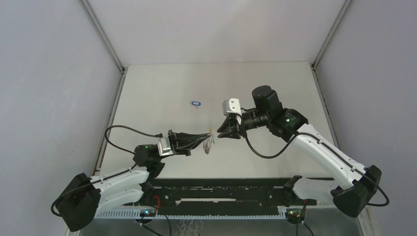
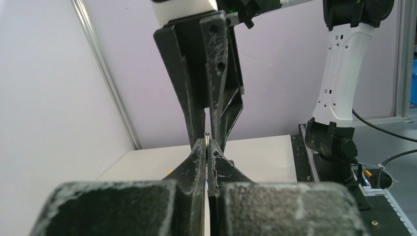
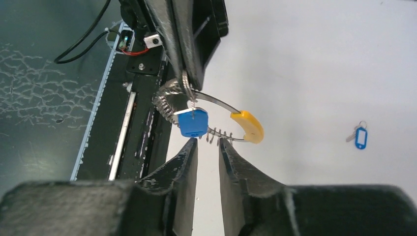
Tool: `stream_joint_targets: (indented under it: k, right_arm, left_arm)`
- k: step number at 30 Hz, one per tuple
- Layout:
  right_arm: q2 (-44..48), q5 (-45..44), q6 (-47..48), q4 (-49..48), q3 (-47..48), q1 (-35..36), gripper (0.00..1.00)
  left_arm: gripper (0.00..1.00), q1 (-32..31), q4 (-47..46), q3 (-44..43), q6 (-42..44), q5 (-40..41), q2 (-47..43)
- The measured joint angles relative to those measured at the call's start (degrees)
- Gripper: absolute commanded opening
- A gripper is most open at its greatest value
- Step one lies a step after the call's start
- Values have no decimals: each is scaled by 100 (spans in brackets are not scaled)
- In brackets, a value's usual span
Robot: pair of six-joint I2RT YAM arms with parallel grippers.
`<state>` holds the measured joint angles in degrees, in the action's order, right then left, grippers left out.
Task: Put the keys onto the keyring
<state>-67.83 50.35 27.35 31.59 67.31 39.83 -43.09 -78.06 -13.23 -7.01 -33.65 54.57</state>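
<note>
The keyring (image 3: 216, 102), a silvery loop with a yellow arc (image 3: 248, 125), is held above the table, with my left gripper (image 1: 200, 140) shut on its rim. In the left wrist view only a thin edge of the keyring (image 2: 208, 137) shows between the closed left gripper (image 2: 208, 142). One key with a blue tag (image 3: 193, 123) hangs on the loop. My right gripper (image 3: 206, 141) is just below that tag, slightly open, with nothing between its fingers. A second blue-tagged key (image 1: 196, 103) lies alone on the table, also seen as a small key (image 3: 360, 137) in the right wrist view.
The white table (image 1: 162, 88) is walled at the back and both sides. A black mounting rail (image 1: 221, 189) runs along the near edge between the arm bases. The two grippers nearly meet over the front middle of the table.
</note>
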Motion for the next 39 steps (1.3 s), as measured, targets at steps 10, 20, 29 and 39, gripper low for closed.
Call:
stream_joint_targets:
  k: [10,20,29,39]
  right_arm:
    - [186,275,-131,-358,0,79,27]
    - [-24,341,-271,-608,0,107,20]
    - [-55,551,-275,-629,0,118,0]
    - [-188,568,-247,-595,0,118,0]
  left_arm:
    - [0,0,-9,0,0,-2,11]
    - [0,0,-24,0,-7,-4,20]
    - [0,0,-28,0,-39,-17,92]
    - [0,0,-2,0,-52,-22,57]
